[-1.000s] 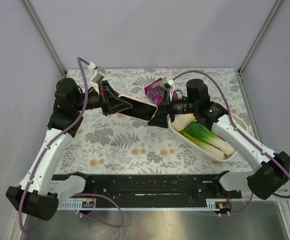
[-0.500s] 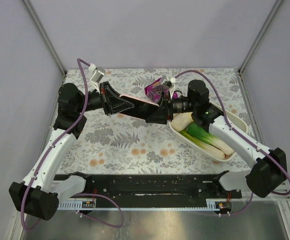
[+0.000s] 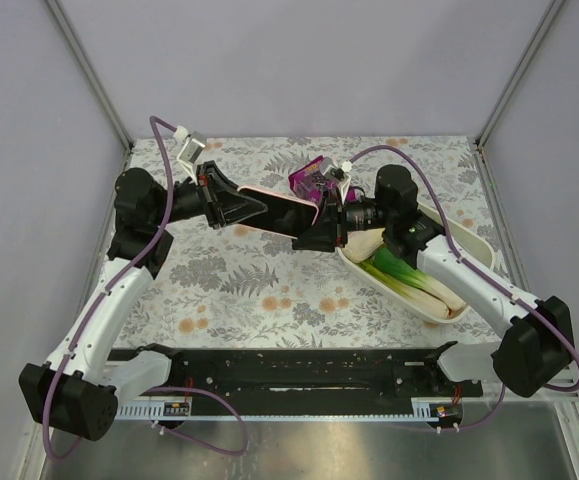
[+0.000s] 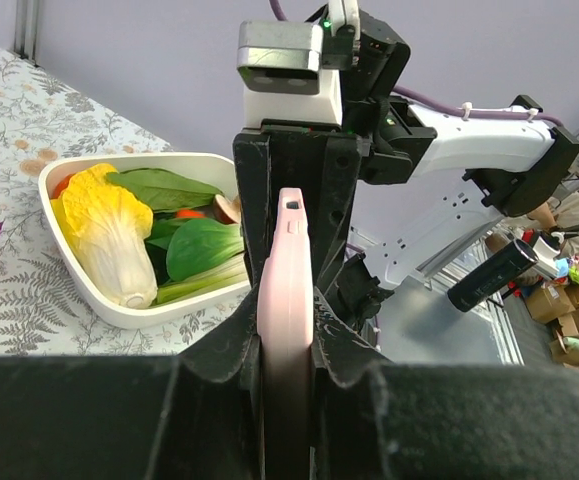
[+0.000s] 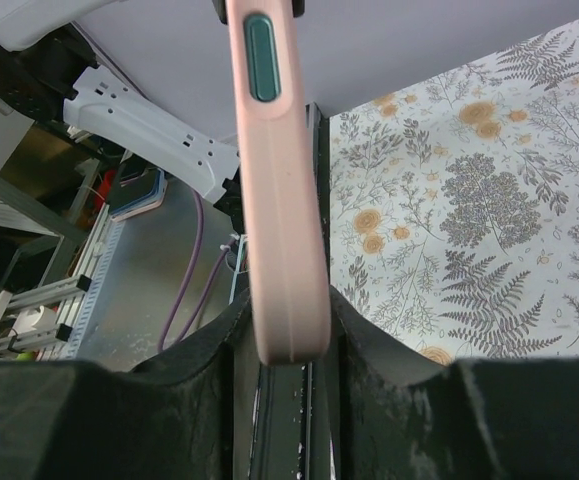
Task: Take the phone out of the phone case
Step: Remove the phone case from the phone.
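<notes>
Above the middle of the worktop (image 3: 239, 290), the pink phone case (image 5: 279, 200) hangs clear of the surface, stretched edge-on between the two arms.

Note the change. A second ago the right tool (image 3: 307, 228) stood wide at the case's right end. Its fingers (image 5: 369, 350) have since come in, and the right wrist view shows them bearing on both broad faces of that end. The left tool (image 3: 251, 210) has not altered: it is almost fully closed and clamps the left end, as the left wrist view confirms. The case itself has barely shifted.

The phone (image 3: 289, 212) is still seated, its dark face showing inside the pink rim.

Treat this as the end of the approach. Both ends are now held, so you can probably start flexing or peeling the case. Be aware that each tool appears to pinch phone and case together, which may resist separation. The white tray of vegetables (image 4: 159, 312) lies just right of the work.
</notes>
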Action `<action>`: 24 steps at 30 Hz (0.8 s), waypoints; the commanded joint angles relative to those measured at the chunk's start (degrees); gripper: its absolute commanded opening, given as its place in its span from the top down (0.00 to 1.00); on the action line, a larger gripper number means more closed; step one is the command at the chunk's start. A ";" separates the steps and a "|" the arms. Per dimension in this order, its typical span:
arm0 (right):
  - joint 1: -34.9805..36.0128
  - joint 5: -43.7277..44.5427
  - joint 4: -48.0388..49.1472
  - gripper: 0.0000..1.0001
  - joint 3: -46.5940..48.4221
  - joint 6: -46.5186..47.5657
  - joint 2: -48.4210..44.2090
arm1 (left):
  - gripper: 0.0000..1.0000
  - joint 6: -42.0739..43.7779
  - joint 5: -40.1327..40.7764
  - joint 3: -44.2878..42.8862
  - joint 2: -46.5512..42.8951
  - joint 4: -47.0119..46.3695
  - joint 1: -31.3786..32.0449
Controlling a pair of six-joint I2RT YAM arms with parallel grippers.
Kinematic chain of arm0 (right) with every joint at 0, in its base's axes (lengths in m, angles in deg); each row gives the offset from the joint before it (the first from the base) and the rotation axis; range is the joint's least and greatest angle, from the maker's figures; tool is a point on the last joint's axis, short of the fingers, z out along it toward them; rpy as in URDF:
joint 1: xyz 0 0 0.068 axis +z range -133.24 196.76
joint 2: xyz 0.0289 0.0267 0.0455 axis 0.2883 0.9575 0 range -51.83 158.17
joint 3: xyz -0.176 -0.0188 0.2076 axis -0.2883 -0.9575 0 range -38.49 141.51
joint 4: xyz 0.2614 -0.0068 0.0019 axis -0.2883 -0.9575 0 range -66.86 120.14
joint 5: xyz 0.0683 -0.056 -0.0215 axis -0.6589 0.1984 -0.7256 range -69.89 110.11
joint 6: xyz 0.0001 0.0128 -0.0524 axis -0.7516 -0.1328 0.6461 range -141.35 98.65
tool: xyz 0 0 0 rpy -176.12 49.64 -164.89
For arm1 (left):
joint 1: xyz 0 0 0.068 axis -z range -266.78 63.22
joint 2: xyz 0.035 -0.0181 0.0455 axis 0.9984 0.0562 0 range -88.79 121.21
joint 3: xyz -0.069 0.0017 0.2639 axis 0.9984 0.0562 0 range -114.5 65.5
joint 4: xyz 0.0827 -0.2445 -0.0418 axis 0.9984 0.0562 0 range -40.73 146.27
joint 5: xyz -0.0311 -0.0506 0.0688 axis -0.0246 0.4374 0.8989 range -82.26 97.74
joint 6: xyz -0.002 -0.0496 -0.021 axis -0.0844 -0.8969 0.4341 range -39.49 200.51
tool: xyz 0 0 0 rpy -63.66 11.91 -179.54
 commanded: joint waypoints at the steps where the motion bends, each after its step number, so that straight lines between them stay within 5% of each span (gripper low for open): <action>1: -0.10 -0.54 2.59 0.59 0.13 0.11 -2.38 | 1.00 -1.30 1.16 0.03 -1.23 -5.71 -0.44; 4: -0.10 -0.19 2.59 0.55 0.40 0.11 -2.29 | 1.00 -1.38 1.16 0.29 -1.49 -5.62 -0.26; 8: -0.10 -0.27 2.77 0.63 0.49 0.02 -1.94 | 1.00 -1.91 1.07 0.47 -1.67 -6.06 -0.35; 15: -0.19 -0.63 4.09 1.00 -0.48 2.04 -3.96 | 1.00 -2.79 1.51 1.96 -1.58 -6.59 -0.35; 24: -0.19 -4.49 -5.65 1.00 4.60 13.01 -6.60 | 1.00 -3.67 6.78 4.59 -0.18 0.79 -0.35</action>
